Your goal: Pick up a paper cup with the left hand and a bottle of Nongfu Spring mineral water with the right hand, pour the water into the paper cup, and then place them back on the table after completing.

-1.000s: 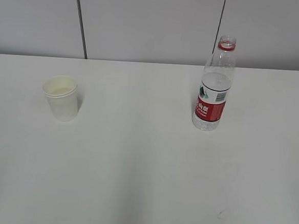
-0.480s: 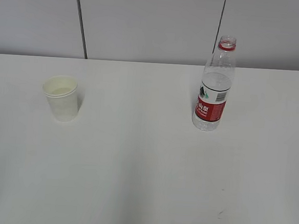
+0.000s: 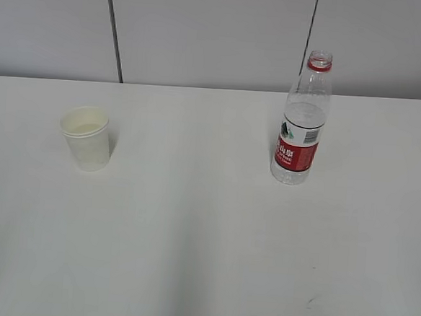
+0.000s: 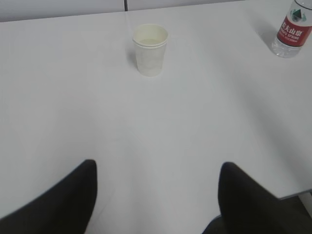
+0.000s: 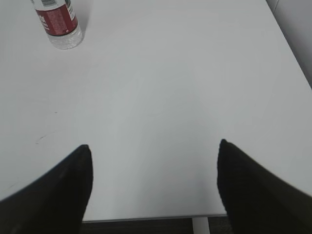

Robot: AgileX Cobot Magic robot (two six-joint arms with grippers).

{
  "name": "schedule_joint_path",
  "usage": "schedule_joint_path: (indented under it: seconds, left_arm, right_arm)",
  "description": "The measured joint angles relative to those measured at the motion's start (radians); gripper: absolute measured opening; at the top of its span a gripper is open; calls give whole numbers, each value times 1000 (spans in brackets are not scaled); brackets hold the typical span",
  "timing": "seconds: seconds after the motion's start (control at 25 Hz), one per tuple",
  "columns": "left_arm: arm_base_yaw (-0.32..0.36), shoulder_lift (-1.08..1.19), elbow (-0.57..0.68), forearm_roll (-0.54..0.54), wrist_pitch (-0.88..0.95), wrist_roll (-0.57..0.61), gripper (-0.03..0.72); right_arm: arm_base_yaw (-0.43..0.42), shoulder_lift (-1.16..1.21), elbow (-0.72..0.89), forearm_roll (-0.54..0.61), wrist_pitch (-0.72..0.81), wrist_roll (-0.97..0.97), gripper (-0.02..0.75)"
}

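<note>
A white paper cup [image 3: 87, 138] stands upright on the left of the white table [image 3: 191, 229]; it also shows in the left wrist view [image 4: 150, 49]. A clear uncapped bottle with a red label [image 3: 300, 128] stands upright on the right, clear water [image 3: 304, 115] in it; its base shows in the left wrist view [image 4: 293, 30] and the right wrist view [image 5: 58, 22]. My left gripper [image 4: 158, 168] is open and empty, well short of the cup. My right gripper [image 5: 153, 148] is open and empty near the table's front edge, far from the bottle. Neither arm shows in the exterior view.
A grey panelled wall [image 3: 205, 35] stands behind the table. The table's front edge [image 5: 146, 218] lies just under my right gripper, and its right edge [image 5: 290, 53] runs along the right of that view. A small dark mark [image 3: 309, 302] is on the tabletop.
</note>
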Motion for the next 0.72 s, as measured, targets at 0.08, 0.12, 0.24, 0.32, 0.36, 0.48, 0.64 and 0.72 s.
schedule_joint_path:
  seconds: [0.08,0.12,0.24,0.32,0.36,0.48,0.64,0.72]
  left_arm:
    - [0,0,0,0,0,0,481]
    - [0,0,0,0,0,0,481]
    - [0,0,0,0,0,0,481]
    - [0,0,0,0,0,0,481]
    - [0,0,0,0,0,0,481]
    - [0,0,0,0,0,0,481]
    - [0,0,0,0,0,0,481]
    - [0,0,0,0,0,0,481]
  right_arm:
    - [0,0,0,2,0,0,588]
    - [0,0,0,2,0,0,588]
    - [0,0,0,2,0,0,588]
    - [0,0,0,2,0,0,588]
    - [0,0,0,2,0,0,588]
    - [0,0,0,2,0,0,588]
    - [0,0,0,2,0,0,588]
    - [0,0,0,2,0,0,588]
